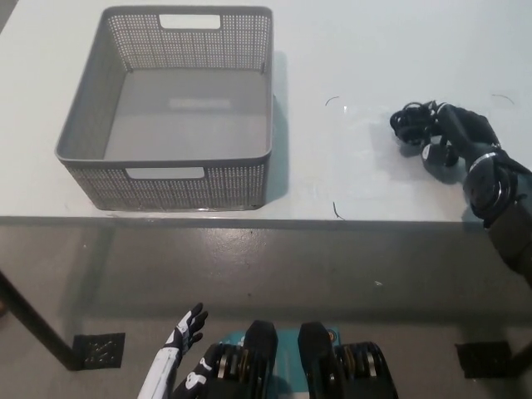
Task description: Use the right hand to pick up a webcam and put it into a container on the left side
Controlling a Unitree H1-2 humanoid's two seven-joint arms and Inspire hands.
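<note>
Right robot hand [455,133] touching webcam [413,122].

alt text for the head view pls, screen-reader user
The black right hand reaches over a black webcam with coiled cable on the right of a white table, though whether it grips it is unclear. An empty grey perforated basket sits at left; the white left hand rests low, below the table edge.

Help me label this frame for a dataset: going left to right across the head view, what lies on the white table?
Grey perforated basket → webcam with its coiled black cable → black right hand reaching onto the webcam. The white left hand hangs below the table edge at the lower left, not on the table.
</note>
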